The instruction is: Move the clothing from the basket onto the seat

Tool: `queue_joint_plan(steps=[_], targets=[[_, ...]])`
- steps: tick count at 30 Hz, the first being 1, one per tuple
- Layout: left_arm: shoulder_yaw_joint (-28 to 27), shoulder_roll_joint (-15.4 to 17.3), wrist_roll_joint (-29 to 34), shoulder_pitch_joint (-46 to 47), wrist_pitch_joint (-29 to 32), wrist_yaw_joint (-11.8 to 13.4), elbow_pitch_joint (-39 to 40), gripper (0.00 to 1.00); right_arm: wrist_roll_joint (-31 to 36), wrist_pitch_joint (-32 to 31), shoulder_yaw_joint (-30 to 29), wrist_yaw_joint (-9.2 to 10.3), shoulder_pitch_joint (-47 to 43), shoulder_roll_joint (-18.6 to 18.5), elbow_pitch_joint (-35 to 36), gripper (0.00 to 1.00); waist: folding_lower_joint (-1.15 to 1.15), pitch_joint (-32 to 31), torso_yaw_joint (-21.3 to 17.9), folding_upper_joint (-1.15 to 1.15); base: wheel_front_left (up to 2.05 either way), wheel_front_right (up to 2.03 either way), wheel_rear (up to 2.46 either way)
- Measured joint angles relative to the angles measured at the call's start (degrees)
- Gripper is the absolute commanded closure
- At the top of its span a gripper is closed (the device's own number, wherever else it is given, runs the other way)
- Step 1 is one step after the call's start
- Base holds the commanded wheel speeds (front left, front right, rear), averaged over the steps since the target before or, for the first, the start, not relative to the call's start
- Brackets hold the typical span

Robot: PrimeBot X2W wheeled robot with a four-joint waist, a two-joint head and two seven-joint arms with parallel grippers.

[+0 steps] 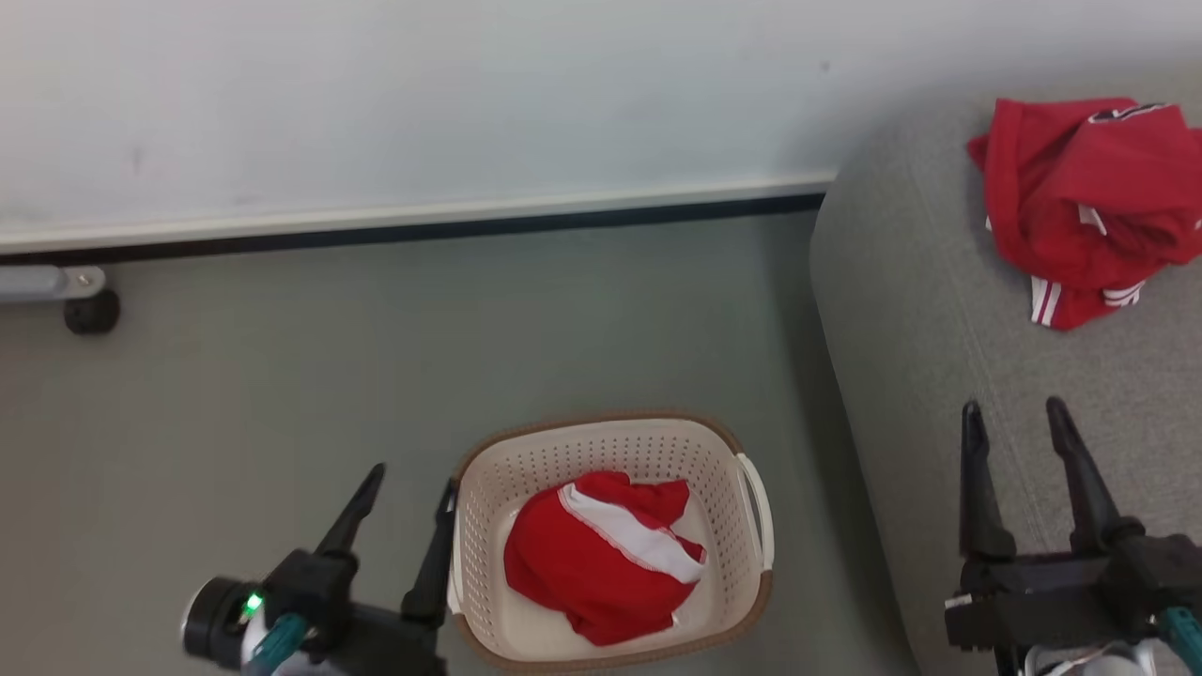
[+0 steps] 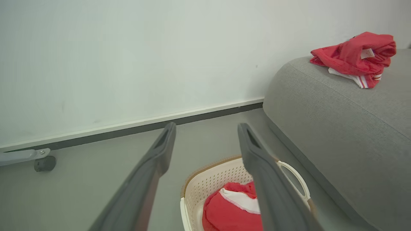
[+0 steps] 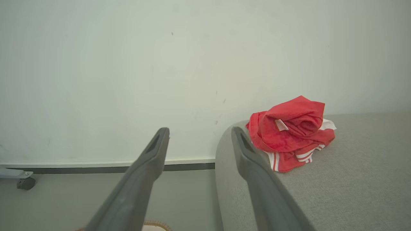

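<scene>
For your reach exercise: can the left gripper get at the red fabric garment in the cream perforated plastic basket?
Probably yes: the open left gripper hangs beside the cream perforated basket, and nothing covers the red fabric garment inside.

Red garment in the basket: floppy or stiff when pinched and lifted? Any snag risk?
Likely floppy: the red garment lies crumpled in soft folds, so it should drape from a pinch. Probably light, being thin fabric. The basket looks like light perforated plastic, so a dragged fold might shift or tip it.
</scene>
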State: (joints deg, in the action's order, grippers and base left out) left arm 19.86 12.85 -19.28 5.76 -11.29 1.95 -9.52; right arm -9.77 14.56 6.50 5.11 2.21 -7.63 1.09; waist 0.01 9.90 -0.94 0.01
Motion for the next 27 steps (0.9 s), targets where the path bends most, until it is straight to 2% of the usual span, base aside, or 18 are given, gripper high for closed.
queue_joint_plan(steps=[14, 27], targets=[[4.0, -5.73, 1.64, 10.9, 4.67, -1.45, -12.35, 0.0, 1.26, 0.14, -0.56, 0.43, 6.82, -0.21, 4.34, 0.0, 0.0, 10.05, -4.1, 0.0, 0.0, 0.0, 0.0], [6.67, -5.52, 6.11, 20.29, 7.53, -1.91, -21.25, 0.0, 1.26, 0.14, -0.78, 0.51, 11.34, 0.19, 7.71, 0.0, 0.0, 19.82, -8.09, 0.01, 0.0, 0.0, 0.0]])
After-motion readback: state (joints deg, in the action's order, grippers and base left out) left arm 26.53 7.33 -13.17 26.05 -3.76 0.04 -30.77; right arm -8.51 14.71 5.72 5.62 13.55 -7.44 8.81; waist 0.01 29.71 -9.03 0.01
